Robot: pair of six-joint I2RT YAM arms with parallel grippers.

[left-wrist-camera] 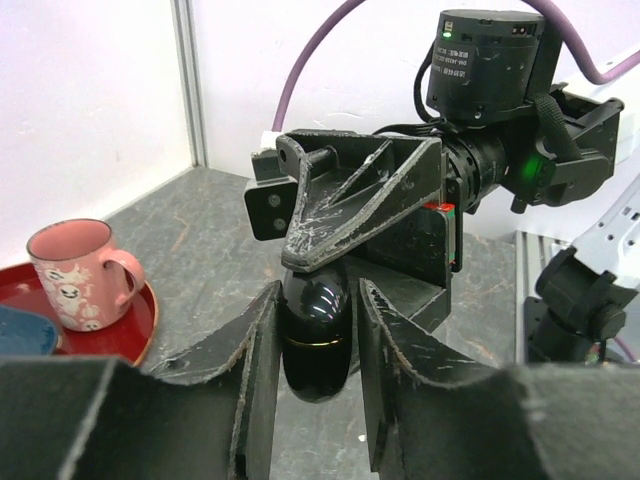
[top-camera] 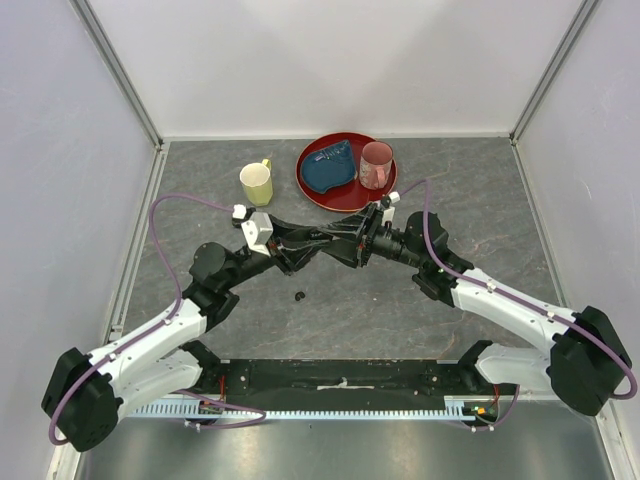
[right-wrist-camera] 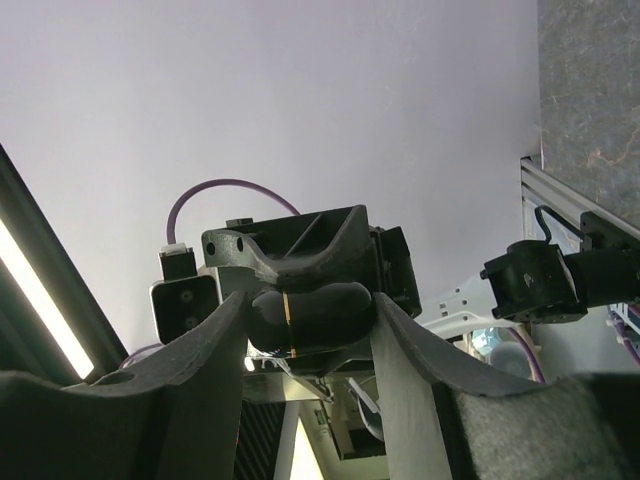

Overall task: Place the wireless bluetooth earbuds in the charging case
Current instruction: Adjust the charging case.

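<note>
A glossy black oval charging case (left-wrist-camera: 316,335) with a thin gold seam hangs in the air between both grippers, lid shut. My left gripper (left-wrist-camera: 318,292) is closed on its sides. My right gripper (right-wrist-camera: 310,302) is closed on the same case (right-wrist-camera: 312,315) from the opposite direction. In the top view the two grippers meet mid-table, left gripper (top-camera: 316,244) and right gripper (top-camera: 348,243), and their fingers hide the case. One tiny black earbud (top-camera: 298,296) lies on the table just in front of them. I see no other earbuds.
A yellow mug (top-camera: 257,183) stands behind the left arm. A red plate (top-camera: 343,199) at the back holds a blue dish and a pink mug (top-camera: 376,165). The pink mug (left-wrist-camera: 75,272) also shows in the left wrist view. White walls enclose the table.
</note>
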